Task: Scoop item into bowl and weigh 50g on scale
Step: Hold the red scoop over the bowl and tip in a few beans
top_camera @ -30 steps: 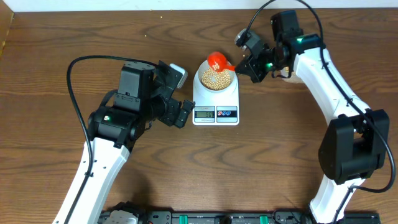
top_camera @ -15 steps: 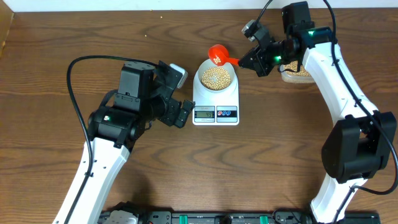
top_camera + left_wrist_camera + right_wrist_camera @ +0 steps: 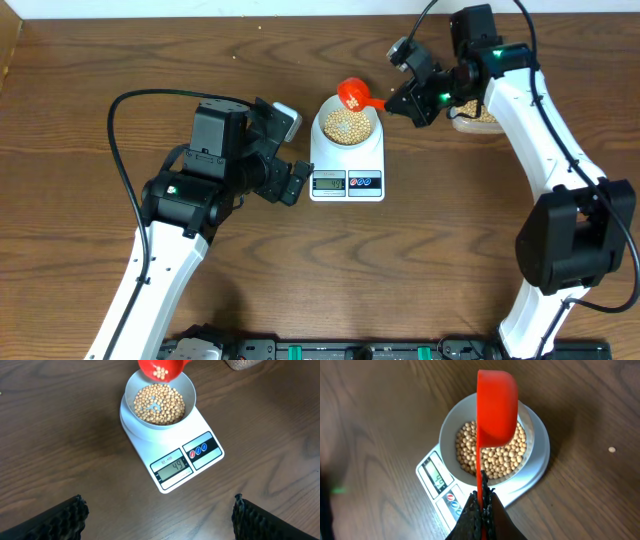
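The right claw (image 3: 481,502) is clamped narrowly on the thin handle (image 3: 480,467) of a red scoop (image 3: 496,407), its 2 fingers pressed against either side of the handle's end. The scoop is tipped over the far rim of the pale bowl (image 3: 187,385), and the left wrist view shows a few soybeans lying inside its red cup. The bowl sits centred on the white scale (image 3: 205,422) and holds a heap of tan soybeans (image 3: 159,405) that covers its floor but for a bare patch in the middle and rises partway up the wall. The scale rests flat on the wooden tabletop (image 3: 450,250) between the 2 arms. Its grey display (image 3: 171,467) reads 49, and the red and blue round buttons (image 3: 199,450) sit just beside the display on the front edge. The left claw (image 3: 159,510) is spread wide and holds nothing. Its 2 black ribbed fingers (image 3: 55,520) show at the bottom corners of its own view, and from overhead it hangs just left of the scale without touching it. A clear tub of beans (image 3: 470,125) stands on the tabletop to the right of the scale, partly hidden behind the right arm. 2 stray beans lie on the wood, well apart from the bowl.
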Motion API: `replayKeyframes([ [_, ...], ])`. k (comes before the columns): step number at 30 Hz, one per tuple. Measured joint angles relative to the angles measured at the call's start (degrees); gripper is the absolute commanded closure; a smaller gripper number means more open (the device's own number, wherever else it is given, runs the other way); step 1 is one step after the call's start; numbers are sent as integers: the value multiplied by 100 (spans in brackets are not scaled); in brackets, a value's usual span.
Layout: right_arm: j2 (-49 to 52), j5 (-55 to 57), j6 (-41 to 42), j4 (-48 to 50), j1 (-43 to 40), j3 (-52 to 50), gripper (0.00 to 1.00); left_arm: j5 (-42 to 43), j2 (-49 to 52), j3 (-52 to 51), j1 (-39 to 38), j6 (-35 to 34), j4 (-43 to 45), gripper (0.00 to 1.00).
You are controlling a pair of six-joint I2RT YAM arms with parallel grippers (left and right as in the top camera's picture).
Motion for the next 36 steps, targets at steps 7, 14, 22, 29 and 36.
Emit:
replayKeyframes([
  [7, 0, 446, -151, -9, 295, 0, 99, 2, 0, 0, 0, 0, 0, 6],
  [14, 0, 708, -280, -28, 363, 0, 99, 2, 0, 0, 0, 0, 0, 6],
  [22, 0, 949, -437, -2, 424, 0, 99, 0, 0, 0, 0, 0, 0, 6],
  [29, 0, 1117, -597, 24, 540, 0, 99, 2, 0, 0, 0, 0, 0, 6],
  [36, 0, 1189, -726, 72, 557, 61, 99, 2, 0, 0, 0, 0, 0, 6],
])
